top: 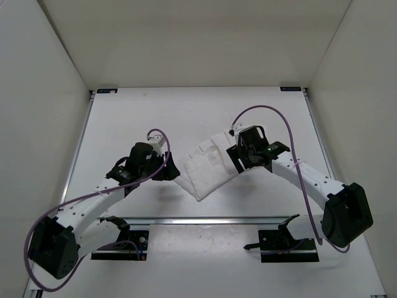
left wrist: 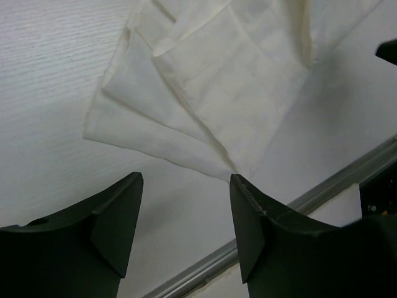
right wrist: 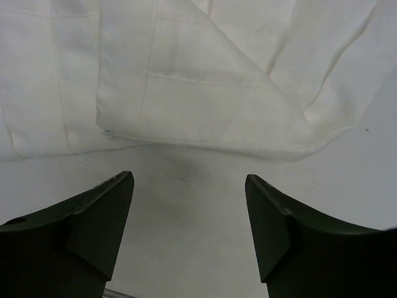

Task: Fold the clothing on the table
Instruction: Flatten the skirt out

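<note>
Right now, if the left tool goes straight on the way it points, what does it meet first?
Probably the clothing: its near corner lies just ahead of the open left tool. The tool's height above the table is unclear, so it might pass over the fabric.

One garment is counted on one table. Two arms are seen, the left arm and the right arm, and two grippers, the left gripper and the right gripper. Two purple cables, one rail and two corner brackets are also counted
</note>
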{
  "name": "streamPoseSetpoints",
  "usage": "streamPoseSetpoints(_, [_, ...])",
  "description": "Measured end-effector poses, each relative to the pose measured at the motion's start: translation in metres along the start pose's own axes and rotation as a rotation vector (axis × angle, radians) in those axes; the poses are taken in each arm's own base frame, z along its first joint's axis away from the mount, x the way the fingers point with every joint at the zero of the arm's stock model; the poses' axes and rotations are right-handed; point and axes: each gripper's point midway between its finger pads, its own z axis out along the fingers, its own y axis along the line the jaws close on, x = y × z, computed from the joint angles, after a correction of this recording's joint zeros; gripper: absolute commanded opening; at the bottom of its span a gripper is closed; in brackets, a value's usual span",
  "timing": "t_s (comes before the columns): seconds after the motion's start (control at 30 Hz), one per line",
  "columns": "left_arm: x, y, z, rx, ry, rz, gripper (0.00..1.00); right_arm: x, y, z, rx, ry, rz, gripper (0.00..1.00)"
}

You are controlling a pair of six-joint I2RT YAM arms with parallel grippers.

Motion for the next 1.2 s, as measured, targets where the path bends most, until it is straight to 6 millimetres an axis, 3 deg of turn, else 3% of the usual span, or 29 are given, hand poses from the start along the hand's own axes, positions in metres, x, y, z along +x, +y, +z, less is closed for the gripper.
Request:
streamPoseSetpoints(0.2, [0.003, 0.012, 0.035, -0.049, 0.017, -0.113, 0.61, 0.013, -0.002, 0.004, -0.012, 0.016, 0.016, 0.69])
streamPoseSetpoints(0.6, [0.007, 0.006, 0.098, -0.041, 0.043, -0.216, 0.51, 0.004, 0.001, 0.004, -0.068, -0.028, 0.048, 0.68])
streamPoseSetpoints(0.73, [0.006, 0.009, 0.121, -0.06, 0.051, -0.226, 0.4, 0.003, 0.003, 0.004, -0.078, -0.036, 0.046, 0.68])
streamPoseSetpoints(0.8, [0.006, 0.011, 0.128, -0.068, 0.05, -0.229, 0.25, 0.005, 0.006, 0.005, -0.084, -0.035, 0.041, 0.68])
streamPoseSetpoints(0.87, [0.005, 0.013, 0.133, -0.075, 0.043, -0.229, 0.0, 0.009, 0.01, 0.007, -0.091, -0.028, 0.03, 0.69])
streamPoseSetpoints(1.03, [-0.007, 0.018, 0.132, -0.082, 0.013, -0.172, 0.0, 0.019, 0.021, 0.011, -0.111, -0.012, -0.004, 0.69])
streamPoseSetpoints(1.2, [-0.031, 0.023, 0.103, -0.075, -0.026, -0.109, 0.0, 0.017, 0.026, 0.014, -0.119, -0.017, -0.033, 0.66])
